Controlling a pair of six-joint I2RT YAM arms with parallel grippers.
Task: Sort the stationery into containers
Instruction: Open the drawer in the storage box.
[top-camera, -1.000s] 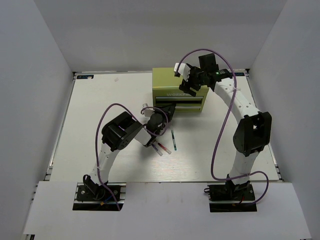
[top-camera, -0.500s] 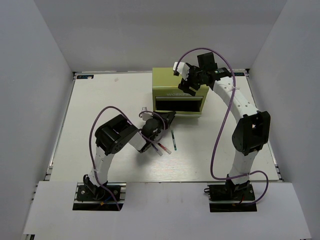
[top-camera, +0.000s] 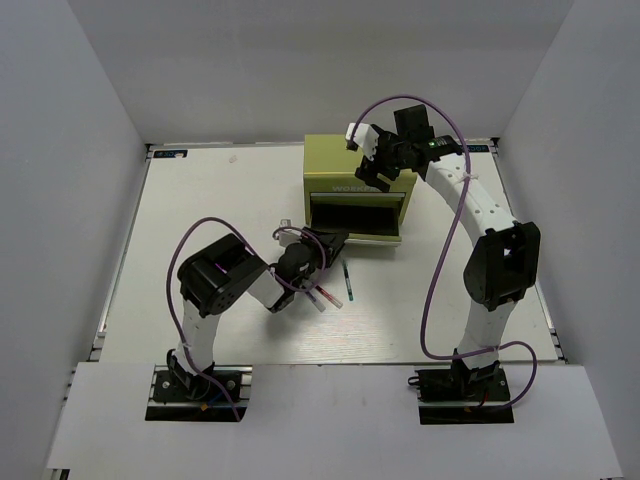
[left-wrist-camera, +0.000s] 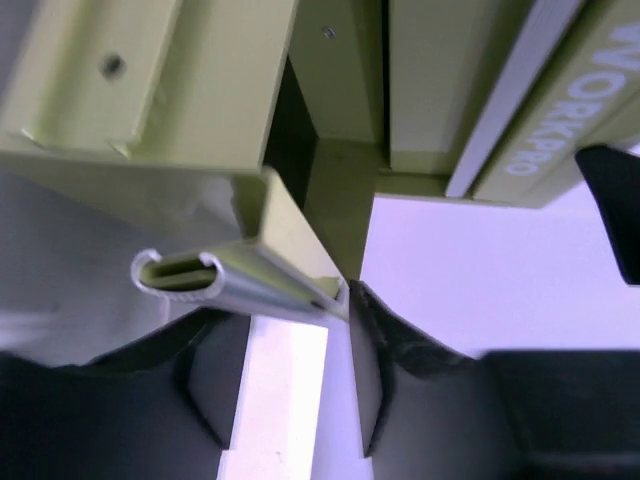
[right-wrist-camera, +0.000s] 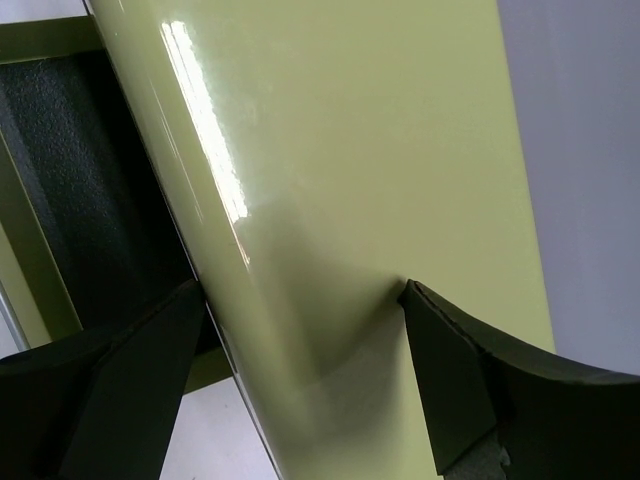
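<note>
One drawer now gapes further out of the yellow-green chest than a second ago. The left gripper is opening around its front edge, while the right gripper, fingers spread, braces the chest top. Room to load, then, but the pens lie just beside the left gripper, unsorted.

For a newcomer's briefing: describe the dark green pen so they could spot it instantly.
Find the yellow-green chest at the far side of the table, its drawer pulled open. On the white surface just in front lies the dark green pen: the darker one, right of the red-pink pen.
</note>
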